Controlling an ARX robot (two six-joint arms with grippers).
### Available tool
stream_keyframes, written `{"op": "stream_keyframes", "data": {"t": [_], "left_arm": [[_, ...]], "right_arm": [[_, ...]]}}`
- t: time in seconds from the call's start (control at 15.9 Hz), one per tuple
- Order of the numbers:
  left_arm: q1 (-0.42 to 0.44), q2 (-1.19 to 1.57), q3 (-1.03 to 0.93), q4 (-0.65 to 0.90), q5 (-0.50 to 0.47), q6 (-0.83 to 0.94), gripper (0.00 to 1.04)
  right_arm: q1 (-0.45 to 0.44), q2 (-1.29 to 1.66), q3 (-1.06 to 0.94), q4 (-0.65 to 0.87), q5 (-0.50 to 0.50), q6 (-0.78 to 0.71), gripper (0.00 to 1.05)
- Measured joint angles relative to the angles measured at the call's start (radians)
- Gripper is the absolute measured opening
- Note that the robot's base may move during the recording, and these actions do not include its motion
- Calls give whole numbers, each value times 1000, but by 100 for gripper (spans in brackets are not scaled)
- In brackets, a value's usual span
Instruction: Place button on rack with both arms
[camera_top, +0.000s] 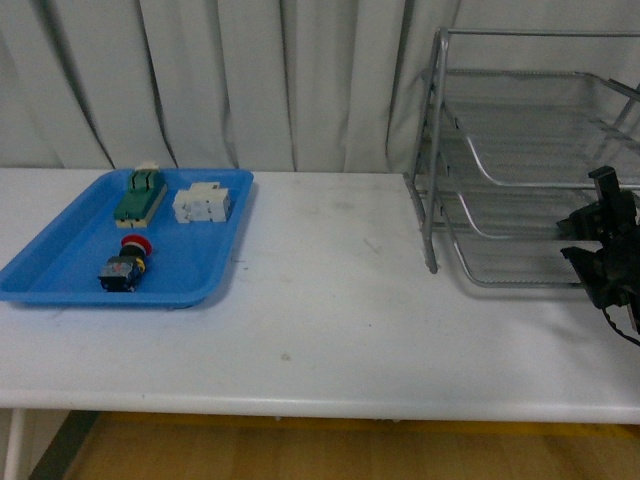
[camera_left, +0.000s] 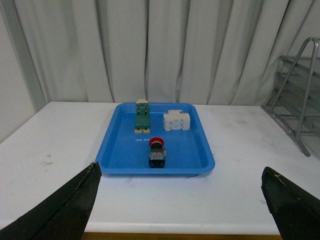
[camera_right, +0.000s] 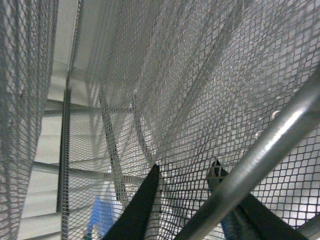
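Lying on its side in the blue tray (camera_top: 190, 255), the button (camera_top: 126, 265) has its red cap towards the curtain and sits in the tray's near half, at the left of the worktop (camera_top: 330, 320). Behind it in the same tray you see a green-and-cream switch block (camera_top: 140, 195) and a white block (camera_top: 202, 204) side by side, both apart from the button. Your left gripper (camera_left: 180, 172) hangs back from the tray with its fingers spread wide and nothing between them. The rack (camera_top: 432, 200) stands well apart at the right of the worktop. Your right gripper (camera_top: 585, 238) is up against the rack's lower tiers, fingers parted, only mesh between them; whether it touches the rack, you can't tell.
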Motion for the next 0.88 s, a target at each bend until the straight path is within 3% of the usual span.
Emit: {"op": "stream_keyframes", "data": {"t": [0.13, 0.19, 0.25, 0.57, 0.82, 0.88], "left_arm": [[0, 0, 0, 0, 0, 0, 98], [0, 0, 0, 0, 0, 0, 98], [0, 0, 0, 0, 0, 0, 98], [0, 0, 0, 0, 0, 0, 98], [0, 0, 0, 0, 0, 0, 98], [0, 0, 0, 0, 0, 0, 98]], "right_arm": [[-5, 0, -27, 43, -2, 37, 21], [-5, -12, -71, 98, -5, 97, 10], [-16, -27, -132, 153, -21, 200, 5], [-45, -100, -398, 344, -77, 259, 3], [-64, -135, -517, 364, -111, 258, 3], [-64, -135, -520, 352, -117, 232, 15]]}}
